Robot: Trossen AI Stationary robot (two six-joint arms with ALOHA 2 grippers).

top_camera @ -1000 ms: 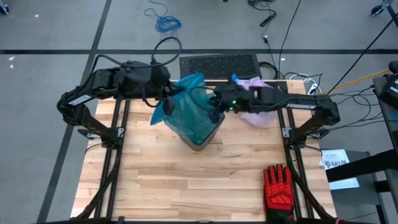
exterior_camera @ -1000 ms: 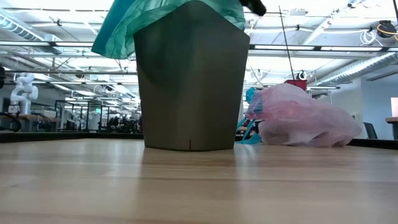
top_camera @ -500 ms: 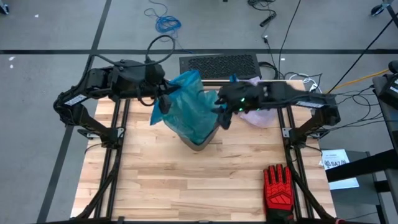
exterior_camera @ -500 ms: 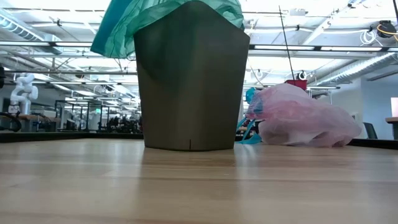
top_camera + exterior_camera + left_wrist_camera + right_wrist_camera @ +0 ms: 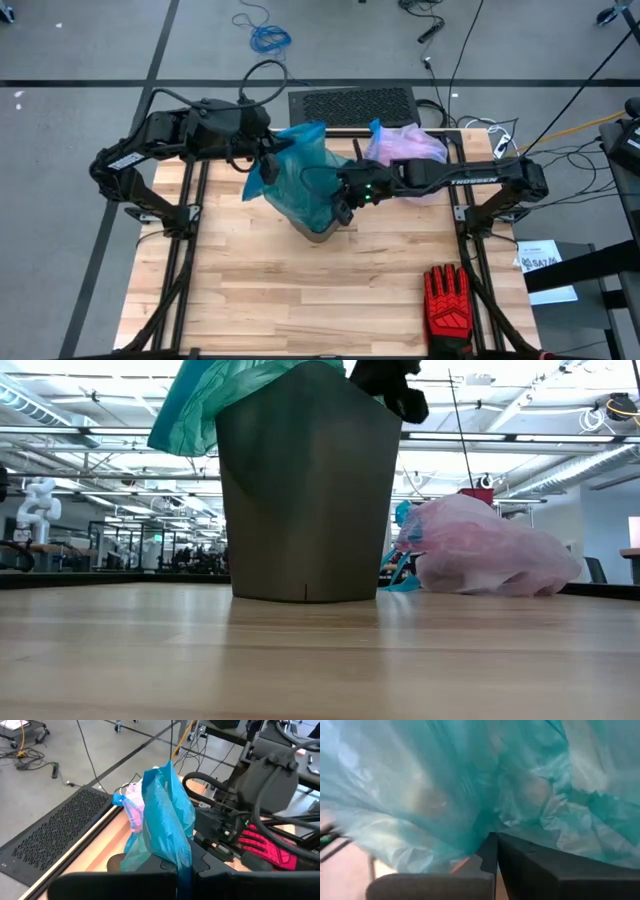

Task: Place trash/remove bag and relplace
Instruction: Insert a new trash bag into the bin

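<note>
A dark bin (image 5: pixel 305 490) stands mid-table with a translucent teal plastic bag (image 5: pixel 305 170) draped in and over it. My left gripper (image 5: pixel 268 165) is shut on the teal bag at the bin's left side. My right gripper (image 5: pixel 345 205) is shut on the same bag at the bin's right rim, and shows in the low view (image 5: pixel 390 385). The pinkish bag (image 5: pixel 410 148) with its blue drawstring rim (image 5: pixel 377 128) lies bunched on the table at the far right, behind the bin. The trash is out of view. My left gripper pinches a fold of the teal bag's rim (image 5: pixel 181 857) between its two fingers. It comes from the table's left, slanting down. The film stands up past the fingers as a loose flap, out beyond the bin's left rim. My right gripper is shut on the teal film (image 5: pixel 482 837) at the bin's right rim. The plastic gathers into folds that run to the fingertips. The fingers come from the table's right, slanting down; one layer or several, I cannot tell.
A red-and-black work glove (image 5: pixel 447 300) lies near the table's front right corner. A black grille panel (image 5: pixel 352 103) sits on the floor past the far edge. A white sheet (image 5: pixel 540 262) lies off the right side. The near half of the wooden top (image 5: pixel 300 300) is bare.
My right gripper rose and drew back a little from the bin's right rim. It then came down again at that rim, lower than before, and now shows in the low view. The teal bag's left flap and my left gripper have stayed put.
</note>
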